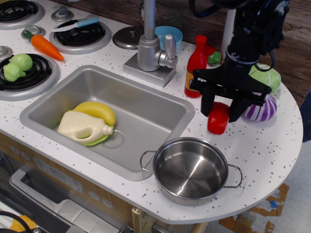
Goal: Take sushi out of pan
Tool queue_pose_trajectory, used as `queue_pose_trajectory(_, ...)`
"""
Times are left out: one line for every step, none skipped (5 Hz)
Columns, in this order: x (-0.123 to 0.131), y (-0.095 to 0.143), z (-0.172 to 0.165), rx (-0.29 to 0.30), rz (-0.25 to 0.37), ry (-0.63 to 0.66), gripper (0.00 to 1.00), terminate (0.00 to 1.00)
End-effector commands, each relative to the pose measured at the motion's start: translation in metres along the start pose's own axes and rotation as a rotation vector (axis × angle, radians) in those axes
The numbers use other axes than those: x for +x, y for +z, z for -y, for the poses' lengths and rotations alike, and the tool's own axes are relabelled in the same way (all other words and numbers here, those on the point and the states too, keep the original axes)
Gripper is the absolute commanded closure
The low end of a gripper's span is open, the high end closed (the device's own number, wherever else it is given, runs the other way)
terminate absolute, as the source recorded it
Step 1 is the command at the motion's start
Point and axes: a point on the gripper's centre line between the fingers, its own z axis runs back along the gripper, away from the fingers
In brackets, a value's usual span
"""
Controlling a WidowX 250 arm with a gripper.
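the sushi (218,118) is already out of the pan (190,170): it sits between the fingers of the gripper (221,110), closed on it from both sides, behind the pan and over the counter (272,145), its lower end at or just above the speckled top, though which i cannot tell. the pan itself holds nothing. what looks left, judging from this, is to set the block down, let go and pull away.

the sushi is a small glossy red plastic block with rounded edges. the pan is round, low-sided polished steel with thin wire loop handles, mirror-bright inside. behind the pan stands a taller red bottle (195,66); to the pan's left lies the brushed grey sink (146,104).
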Motion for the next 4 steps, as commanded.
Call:
queue_pose_trajectory(0.0091,-0.0016,0.0075,-0.083,0.08,0.009,0.0,0.0)
queue_pose_trajectory(0.006,-0.0051,0.0083,-0.095,0.094,0.023,0.0,0.0)
queue_pose_trajectory(0.006,-0.0051,0.0083,-0.095,0.094,0.023,0.0,0.0)
queue_pose_trajectory(0.006,-0.0051,0.0083,-0.095,0.094,0.023,0.0,1.0)
